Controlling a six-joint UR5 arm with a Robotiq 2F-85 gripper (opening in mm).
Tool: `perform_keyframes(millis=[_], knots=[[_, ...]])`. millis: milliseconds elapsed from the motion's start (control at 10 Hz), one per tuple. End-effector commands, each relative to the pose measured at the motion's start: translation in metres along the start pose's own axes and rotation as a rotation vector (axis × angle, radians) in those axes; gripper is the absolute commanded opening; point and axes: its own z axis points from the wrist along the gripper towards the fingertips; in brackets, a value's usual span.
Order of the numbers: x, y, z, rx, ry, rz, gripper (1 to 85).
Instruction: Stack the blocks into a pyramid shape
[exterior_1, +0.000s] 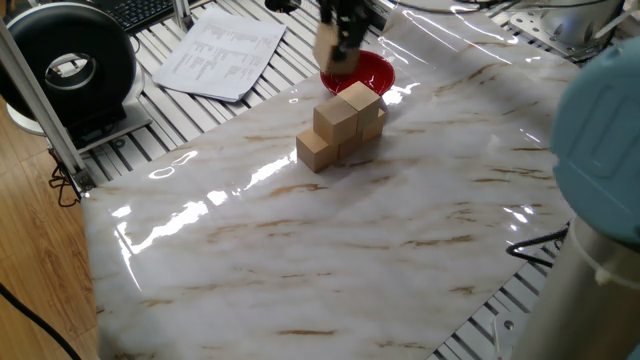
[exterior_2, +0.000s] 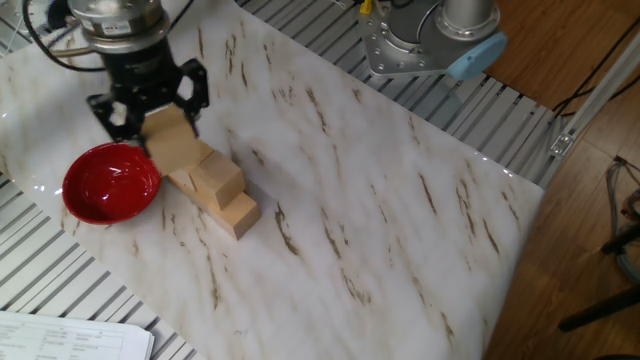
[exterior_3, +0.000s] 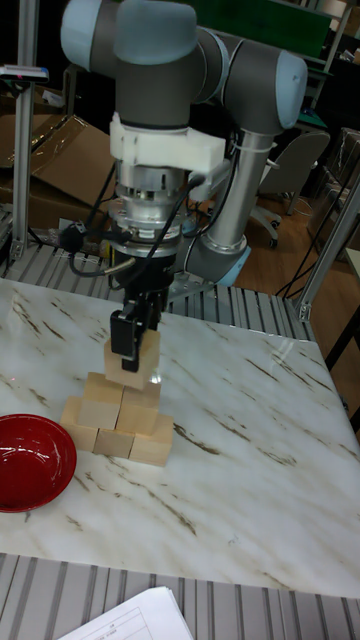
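The pincer (exterior_3: 132, 352) hangs from the grey arm (exterior_3: 180, 60) with its fingers pinching one wooden block (exterior_3: 131, 362) from two sides; in the tall fixed view that block sits well above the top of the stack (exterior_3: 118, 418), clear of it; in the other fixed view the pincer (exterior_2: 150, 105) and its held block (exterior_2: 172, 140) stand over the far end of the stack (exterior_2: 212, 187); in one fixed view the pincer (exterior_1: 338, 45) is blurred and the block in it (exterior_1: 328, 45) shows as a pale smear above the stack (exterior_1: 341, 125). The stack stands on the marble table (exterior_3: 230, 450), three blocks in the bottom row and two on them in the tall fixed view. The red bowl (exterior_3: 30, 462) lies just left of the stack in that view, apart from it; in one fixed view the bowl (exterior_1: 372, 72) sits right behind the stack. Sheets of paper (exterior_1: 222, 52) lie on the slatted surface beyond the table's far left edge; a round black device (exterior_1: 70, 70) stands further left.
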Motion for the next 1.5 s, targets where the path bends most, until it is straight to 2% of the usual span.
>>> perform_keyframes(millis=[0, 100, 200, 300, 400, 700, 900, 1400], knots=[[0.028, 0.038, 0.000, -0.145, 0.084, 0.047, 0.7], [0.043, 0.019, 0.002, -0.079, 0.150, -0.039, 0.7], [0.048, 0.009, 0.004, -0.043, 0.187, -0.093, 0.7], [0.050, -0.005, 0.009, 0.000, 0.213, -0.190, 0.7], [0.050, -0.010, 0.012, 0.020, 0.223, -0.227, 0.7], [0.032, -0.005, 0.023, 0.046, 0.216, -0.249, 0.7], [0.029, -0.009, 0.026, 0.076, 0.225, -0.300, 0.7], [0.024, -0.011, 0.026, 0.096, 0.226, -0.281, 0.7]])
